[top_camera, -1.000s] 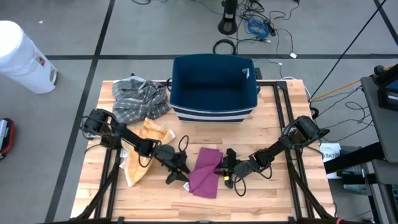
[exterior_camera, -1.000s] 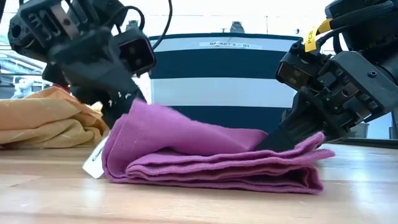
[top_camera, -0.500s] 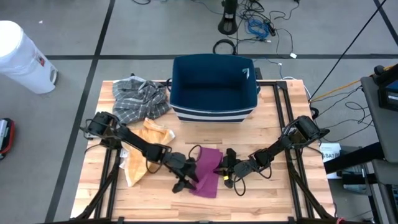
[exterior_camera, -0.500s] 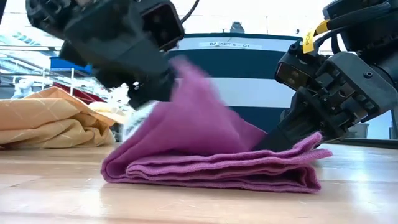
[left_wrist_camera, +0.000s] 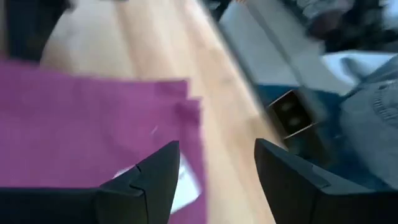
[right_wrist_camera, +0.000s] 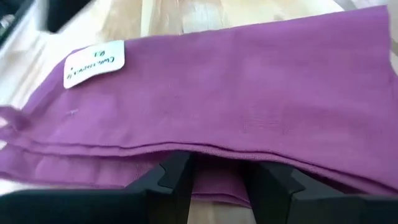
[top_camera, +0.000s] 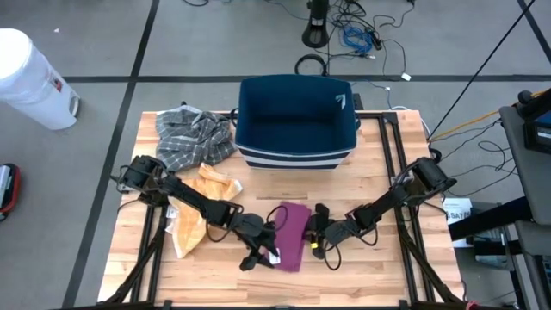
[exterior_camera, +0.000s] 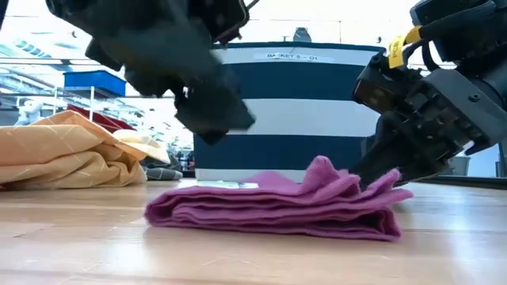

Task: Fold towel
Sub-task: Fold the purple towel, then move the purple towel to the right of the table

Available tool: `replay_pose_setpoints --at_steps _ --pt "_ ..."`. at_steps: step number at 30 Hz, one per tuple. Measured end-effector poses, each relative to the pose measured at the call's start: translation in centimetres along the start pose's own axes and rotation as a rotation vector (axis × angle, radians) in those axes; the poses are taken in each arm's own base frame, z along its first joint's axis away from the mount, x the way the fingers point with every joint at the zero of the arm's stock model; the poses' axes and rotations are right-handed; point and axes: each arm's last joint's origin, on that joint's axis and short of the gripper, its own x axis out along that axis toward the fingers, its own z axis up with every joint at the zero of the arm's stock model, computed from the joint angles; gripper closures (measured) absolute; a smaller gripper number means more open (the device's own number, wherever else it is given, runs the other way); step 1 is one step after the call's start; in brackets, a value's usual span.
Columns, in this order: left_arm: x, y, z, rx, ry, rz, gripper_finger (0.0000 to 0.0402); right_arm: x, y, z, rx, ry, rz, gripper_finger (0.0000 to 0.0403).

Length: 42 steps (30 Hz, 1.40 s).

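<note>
The purple towel lies folded in several layers on the wooden table, its white label facing up. My left gripper hovers open above the towel's left part, its fingers apart with nothing between them and clear of the cloth. My right gripper is at the towel's right side, part open. In the low view the cloth is bunched up just in front of the right gripper. My right gripper has its two fingers tucked apart into the fold at the towel's right-hand edge, not pinching it. Several layers run between them, and the top fold lies over the fingertips. The fingers slant down from the table's right side. The towel rests flat on the table, slack.
A blue and white striped basket stands at the far middle of the table. A grey plaid cloth lies at the far left, and an orange cloth lies left of the towel. A white bin stands on the floor.
My left gripper has swung up and toward the table's right, carrying the towel's left part over the rest. That flap now lies folded flat on top, so the towel is narrower. The gripper now stands above the cloth, clear of it. My right gripper has kept still.
</note>
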Motion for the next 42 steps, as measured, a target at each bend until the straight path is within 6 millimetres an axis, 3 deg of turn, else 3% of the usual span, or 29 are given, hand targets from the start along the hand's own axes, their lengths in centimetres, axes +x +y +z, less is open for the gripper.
replay_pose_setpoints --at_steps 9,16,26,31,38,42 --pt "-0.3 1.2 -0.7 0.024 0.063 0.120 0.0188 -3.8 1.3 0.8 0.081 0.199 0.101 0.0282" --pt "-0.6 2.0 -0.5 0.064 0.055 0.167 0.0188 -5.5 3.2 2.5 0.031 0.020 0.185 0.0282" --pt "-0.9 2.8 -0.5 0.172 0.080 0.225 0.0188 -2.4 1.9 2.2 -0.066 -0.042 0.138 0.0282" --pt "-1.5 2.9 -0.3 0.280 0.104 0.299 0.0188 0.0 2.0 3.2 -0.160 -0.031 0.171 0.0282" --pt "-2.6 3.7 -0.4 0.270 0.180 0.330 0.0188 3.3 1.4 4.2 -0.288 0.103 0.127 0.0282" --pt "-3.2 4.1 -0.6 0.246 0.223 0.342 0.0188 4.4 0.2 4.5 -0.279 0.223 0.048 0.0282"
